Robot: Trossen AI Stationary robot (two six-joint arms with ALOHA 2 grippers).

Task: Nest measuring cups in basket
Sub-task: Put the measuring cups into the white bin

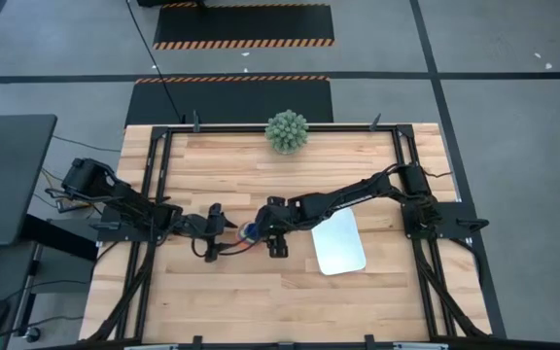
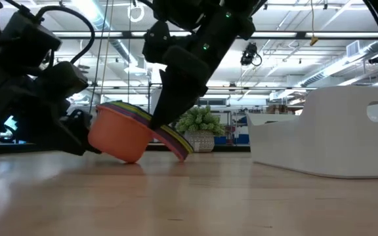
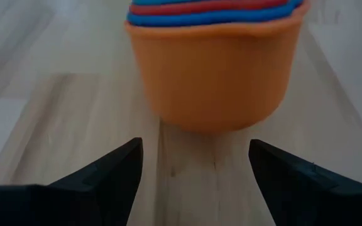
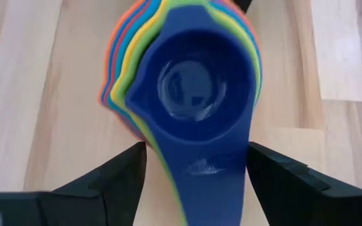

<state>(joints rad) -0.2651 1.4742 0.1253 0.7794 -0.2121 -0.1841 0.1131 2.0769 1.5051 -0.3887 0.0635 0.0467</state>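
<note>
1. The measuring cups (image 1: 249,231) sit nested as one stack on the bare counter (image 1: 231,292), near its middle and not yet in the basket (image 1: 338,243), which lies just beside them toward the counter's right edge. In the low view the stack (image 2: 126,134) leans, resting on the orange outer cup's lower edge, handles fanned out to one side.
2. The right gripper (image 4: 197,172) is above the stack with its fingers apart on either side of the handles; no firm grip is evident. Risk: closing on only the innermost blue cup (image 4: 197,88) may lift that cup alone and undo the nest.
3. The left gripper (image 3: 197,166) stands open at counter level, just beside the orange cup (image 3: 215,75), not touching it. Risk: any forward motion may push the tilted stack over or slide it.
4. The two grippers work close together; contact between them is possible.
5. Risk: carried by the handles, the stack may swing and catch the basket wall.
</note>
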